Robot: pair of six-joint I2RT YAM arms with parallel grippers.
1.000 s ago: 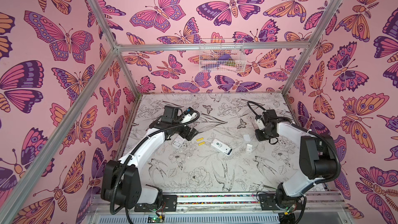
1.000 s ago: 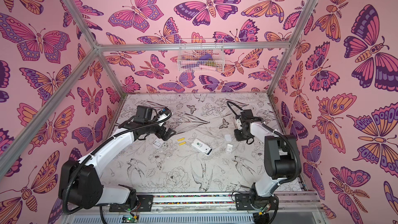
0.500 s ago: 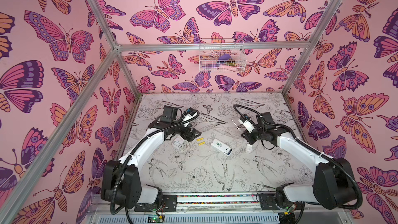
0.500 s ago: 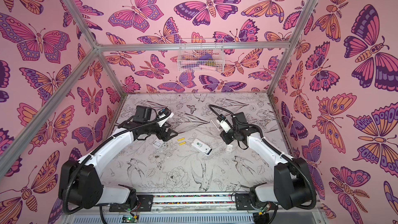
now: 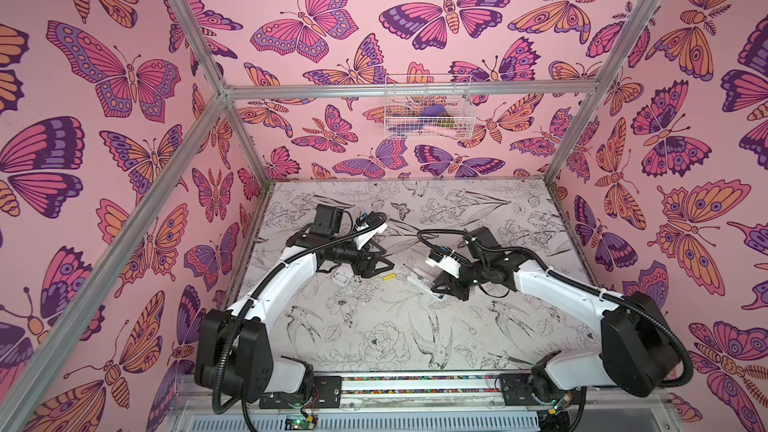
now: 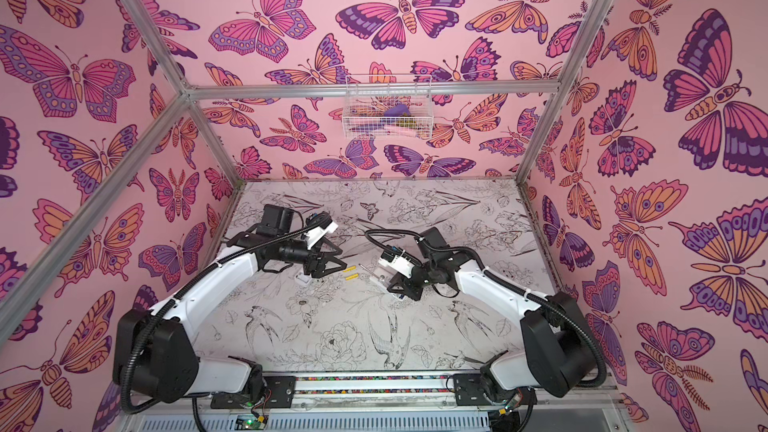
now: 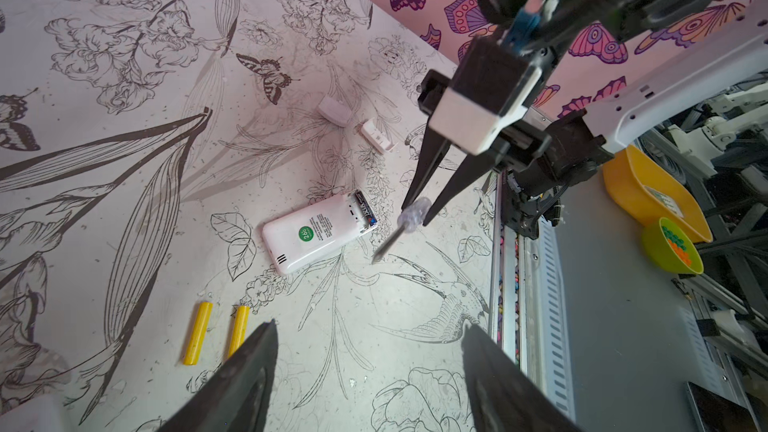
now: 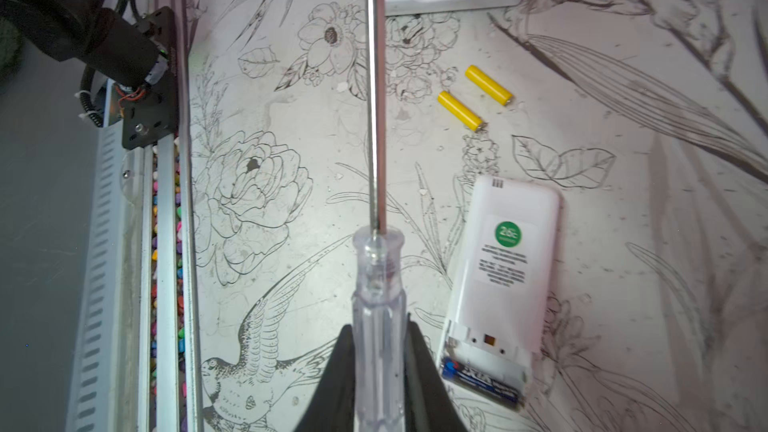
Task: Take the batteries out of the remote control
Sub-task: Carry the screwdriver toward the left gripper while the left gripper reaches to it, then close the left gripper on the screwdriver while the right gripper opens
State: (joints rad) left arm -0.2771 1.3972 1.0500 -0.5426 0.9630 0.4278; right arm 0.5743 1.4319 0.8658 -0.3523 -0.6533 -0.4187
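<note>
Screwdriver (image 8: pixel 377 268) clamped in right tool (image 7: pixel 414 214), now moved beside remote (image 7: pixel 309 234); left tool (image 7: pixel 370 330) part-open, narrowing, empty.

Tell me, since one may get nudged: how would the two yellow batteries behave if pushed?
The yellow batteries are smooth round cylinders lying loose on the flat table, so a sideways push would probably roll them; pushed end-on, they'd more likely slide. They look rigid and small, likely light. They lie close but apart; one could roll into the other.
</note>
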